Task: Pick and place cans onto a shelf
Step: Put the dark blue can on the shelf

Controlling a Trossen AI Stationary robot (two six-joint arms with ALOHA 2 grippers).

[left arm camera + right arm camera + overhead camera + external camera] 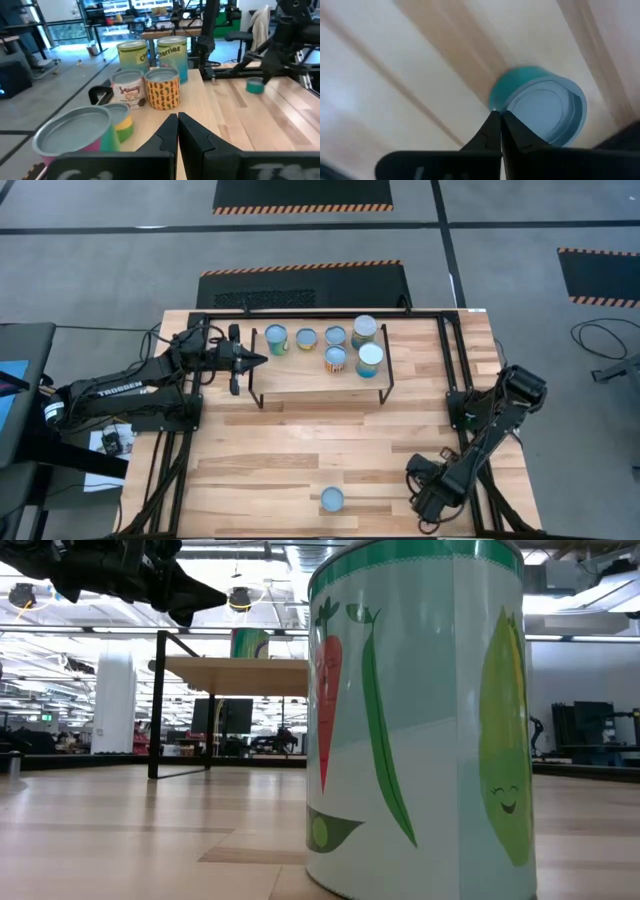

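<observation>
Nearest the front edge of the surface (300, 470), one can (332, 500) stands alone, teal-sided with a silvery top. In the low view it fills the frame, its label showing a carrot, a pea pod and a smiling corn cob. Just to its right sits the right gripper (418, 476), low over the planks, jaws closed on nothing. Its own camera looks down on the teal can's lid past the shut fingertips (496, 131).

Between that can and the shelf (310, 377) lies a broad stretch of bare planks, nothing on it. The black frame rails run down both sides of the surface, and cables trail off the left edge.

Farther back, the shelf stands on its thin black legs. Count six cans up there: four along the back edge, two in front near the right end. The front left part of the board is bare wood.

At the shelf's left end hangs the left gripper (248, 361), jaws closed and empty, pointing along the board with the nearest can (276, 339) just beside it.

That makes seven cans in view.
</observation>
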